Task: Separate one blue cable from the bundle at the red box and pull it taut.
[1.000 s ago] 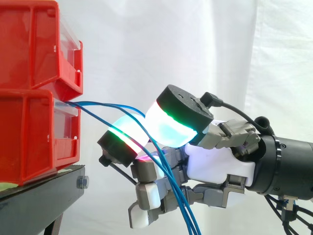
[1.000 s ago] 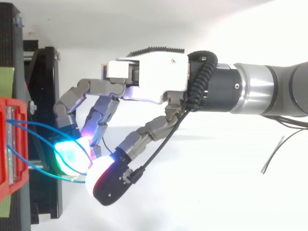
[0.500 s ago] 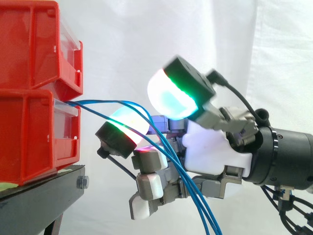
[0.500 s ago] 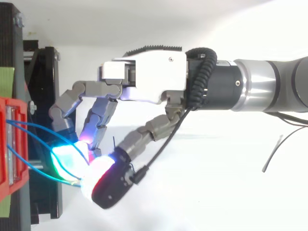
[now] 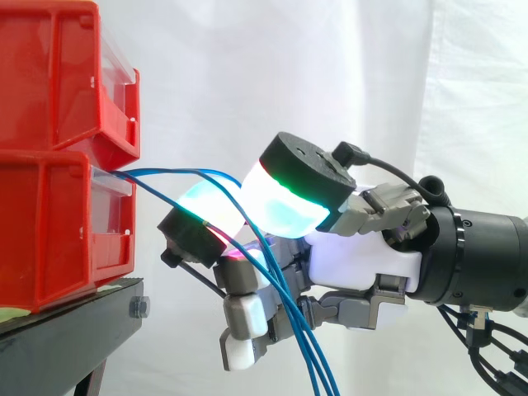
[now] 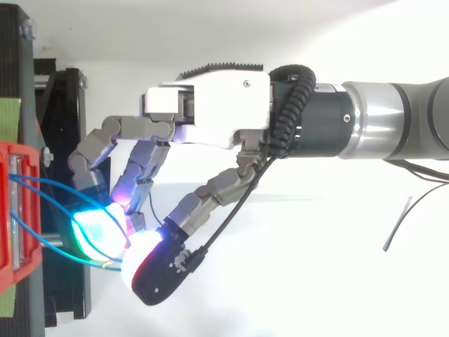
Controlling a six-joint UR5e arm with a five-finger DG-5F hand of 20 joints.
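Closing again, fingers (image 5: 285,206) pinch blue cables (image 5: 169,172).

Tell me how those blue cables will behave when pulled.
Likely floppy: the blue cables arc out of the red bin and droop below the hand. Probably light, being thin. They may slip between the smooth pads pinching them.

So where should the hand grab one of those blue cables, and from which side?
Probably on the short free span just outside the red box, where each blue cable arcs apart from the others; lower down they bunch together. Come from the side away from the box, pinching between two pads, as the hand seems to be doing.
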